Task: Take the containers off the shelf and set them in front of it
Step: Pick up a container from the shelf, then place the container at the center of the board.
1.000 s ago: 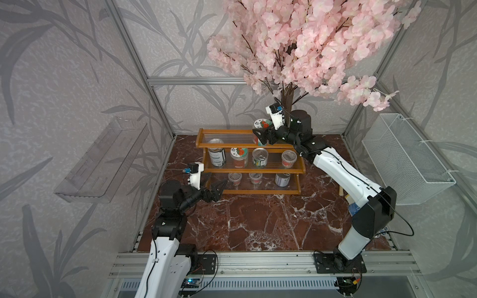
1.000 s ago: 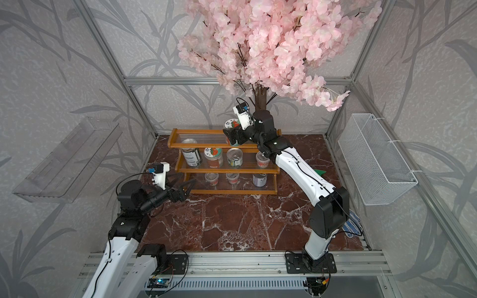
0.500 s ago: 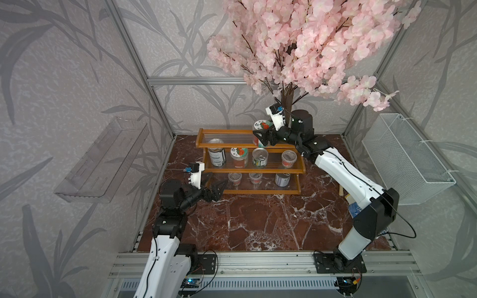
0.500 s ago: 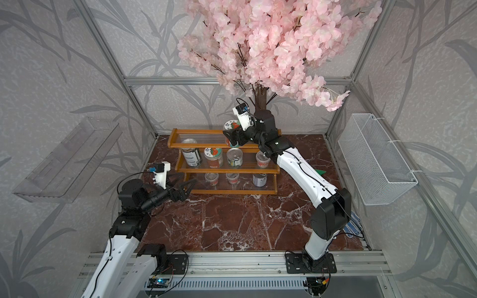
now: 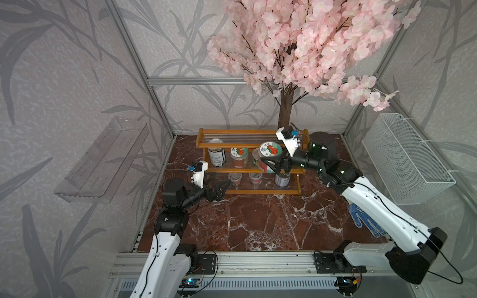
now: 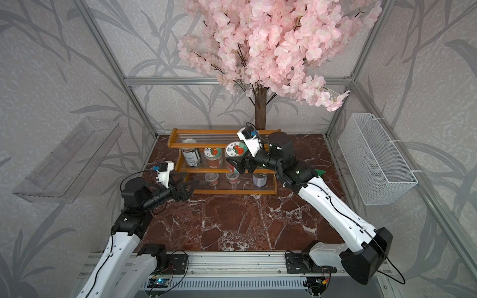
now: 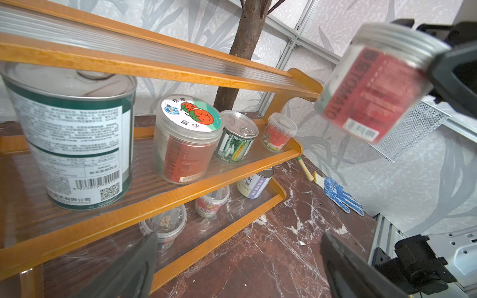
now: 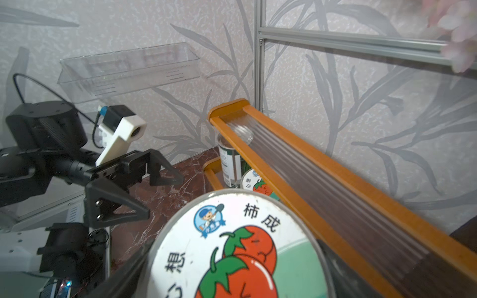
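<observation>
A clear wall tray (image 5: 103,160) hung well off to the outer side of the left gripper (image 5: 222,186). That gripper hovered well above the tabletop (image 5: 258,227), jaws spread wide with nothing between them, aimed at the left end of the shelf (image 5: 258,192).

Just ahead of it, on the lowest tier, stood a clear cup (image 5: 235,178), then another cup (image 5: 255,178) and a labelled tin (image 5: 281,179) farther along. Above and ahead of the left gripper, the middle tier carried a large tin (image 5: 216,156) and, beside it, a second jar (image 5: 239,156) with a tomato lid. In the left wrist view, a small tin (image 7: 236,144) and a lidded cup (image 7: 278,131) followed in the same row.

The right gripper (image 5: 268,162) pinched the tomato-lid jar (image 5: 271,150) by its sides. The jar was tilted and lifted clear of the shelf, in the air before the right half of the middle tier; in the left wrist view it looked blurred.

Below the right arm, behind its gripper, a blue glove (image 5: 361,222) lay on the tabletop. A white mesh basket (image 5: 402,160) hung on the wall well beyond.
</observation>
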